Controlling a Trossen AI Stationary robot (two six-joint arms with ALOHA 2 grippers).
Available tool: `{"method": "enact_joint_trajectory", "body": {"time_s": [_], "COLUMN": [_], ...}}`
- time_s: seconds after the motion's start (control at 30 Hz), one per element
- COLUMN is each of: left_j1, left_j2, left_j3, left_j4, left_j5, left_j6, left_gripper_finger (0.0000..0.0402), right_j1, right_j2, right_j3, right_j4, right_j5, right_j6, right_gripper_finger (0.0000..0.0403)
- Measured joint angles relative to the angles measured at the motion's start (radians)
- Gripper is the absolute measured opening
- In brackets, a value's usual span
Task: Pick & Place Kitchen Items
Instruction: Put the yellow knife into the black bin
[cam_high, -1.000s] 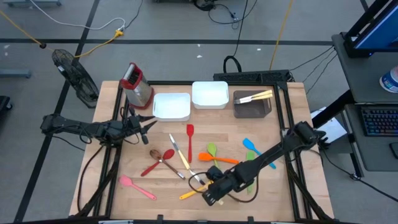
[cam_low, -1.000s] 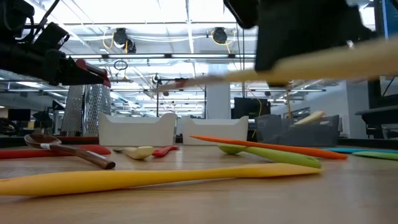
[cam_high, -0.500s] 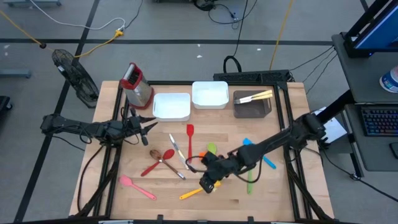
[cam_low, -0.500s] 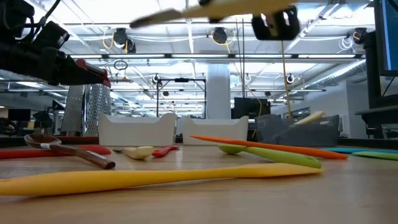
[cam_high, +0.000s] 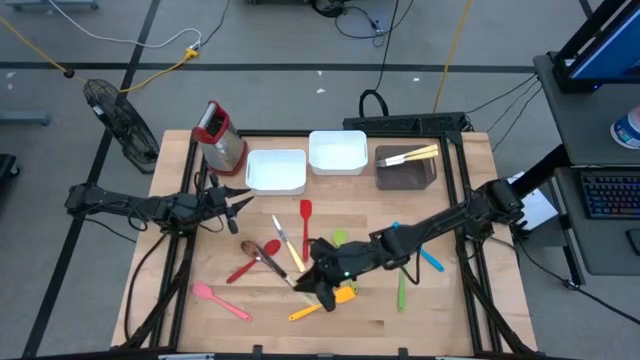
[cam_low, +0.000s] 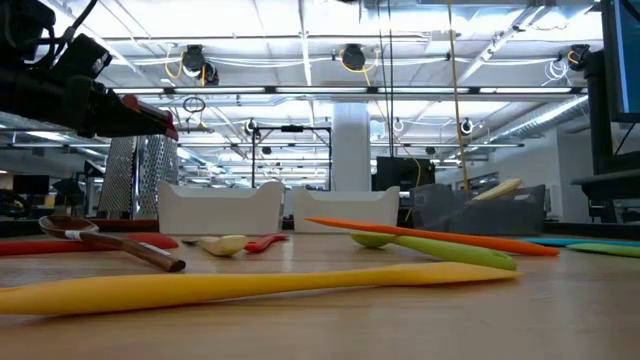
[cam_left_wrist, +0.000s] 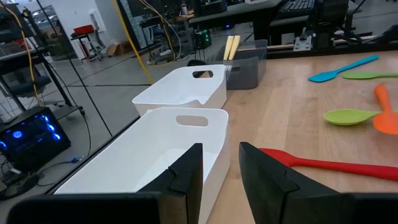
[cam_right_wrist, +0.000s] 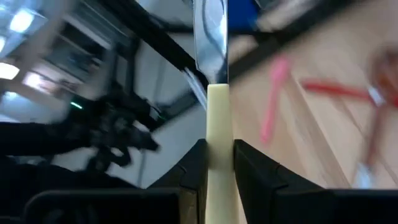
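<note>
Table (cam_high: 440, 300) strewn with utensils; right end effector (cam_right_wrist: 214, 163) above its middle, clamped on knife (cam_right_wrist: 214, 124) by pale handle: light, stiff, slick steel blade, best held mid-handle; left end effector (cam_left_wrist: 221, 165) slightly apart, empty, beside white tray (cam_left_wrist: 155, 149)

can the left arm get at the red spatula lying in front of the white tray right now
Probably yes. The left hand is open and empty, and the red spatula lies just ahead of it on bare table beside the white tray, nothing between.

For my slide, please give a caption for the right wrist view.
Right gripper holds a pale-handled steel knife above the wooden table.
</note>
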Motion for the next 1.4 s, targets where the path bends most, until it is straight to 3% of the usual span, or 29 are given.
{"method": "enact_joint_trajectory", "body": {"time_s": [0.23, 0.47, 0.83, 1.4], "left_j1": [0.000, 0.000, 0.000, 0.000], "left_j2": [0.000, 0.000, 0.000, 0.000], "left_j3": [0.000, 0.000, 0.000, 0.000], "left_j4": [0.000, 0.000, 0.000, 0.000], "left_j5": [0.000, 0.000, 0.000, -0.001], "left_j6": [0.000, 0.000, 0.001, 0.001], "left_gripper_finger": [0.0106, 0.0106, 0.0106, 0.0106], "right_j1": [0.000, -0.001, -0.032, -0.156], "right_j2": [0.000, 0.000, 0.001, 0.001], "right_j3": [0.000, 0.000, 0.000, 0.000], "right_j4": [0.282, 0.311, -0.079, -0.578], "right_j5": [-0.026, -0.028, 0.034, 0.055], "right_j6": [-0.135, -0.159, -0.024, -0.041], "right_gripper_finger": [0.0056, 0.0056, 0.0056, 0.0057]}}
